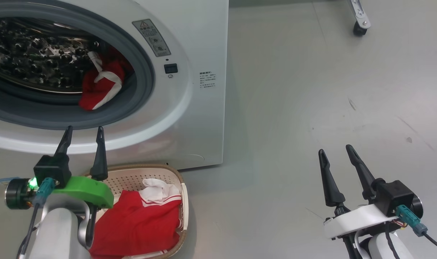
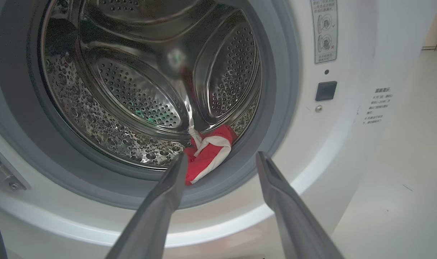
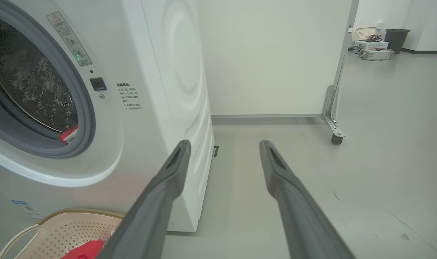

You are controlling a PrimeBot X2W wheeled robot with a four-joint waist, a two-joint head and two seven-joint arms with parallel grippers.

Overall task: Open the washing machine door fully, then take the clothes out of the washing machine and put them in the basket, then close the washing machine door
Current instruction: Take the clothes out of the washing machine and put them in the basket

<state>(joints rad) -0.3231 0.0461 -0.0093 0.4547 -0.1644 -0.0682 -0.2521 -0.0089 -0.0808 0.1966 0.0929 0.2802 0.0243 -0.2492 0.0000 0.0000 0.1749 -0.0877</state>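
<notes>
The left pincer [image 1: 84,128] stood with its two dark fingers wide apart and nothing between them. It hung at the far left corner of the basket [image 1: 146,167], and its tips pointed at the lower rim of the washing machine [image 1: 204,36] mouth; in its own wrist view they framed the bottom of the opening without gripping anything. The right pincer [image 1: 335,149] was equally spread and empty, held over bare floor [image 1: 312,90] well to the right of the machine and touching nothing. There were two pincers, one washing machine and one basket. Two bundles of red clothing could be counted. One red-and-white garment [image 1: 100,88] lay crumpled at the lower right of the steel drum [image 2: 139,93], just behind the grey gasket [image 1: 146,86]. A second red garment [image 1: 139,223] with white striped trim filled most of the cream basket, which sat on the floor against the foot of the machine. The mouth of the machine stood uncovered. One warning sticker [image 1: 152,37] was on the white front, and one small caster wheel [image 1: 360,28] stood at the far right.
</notes>
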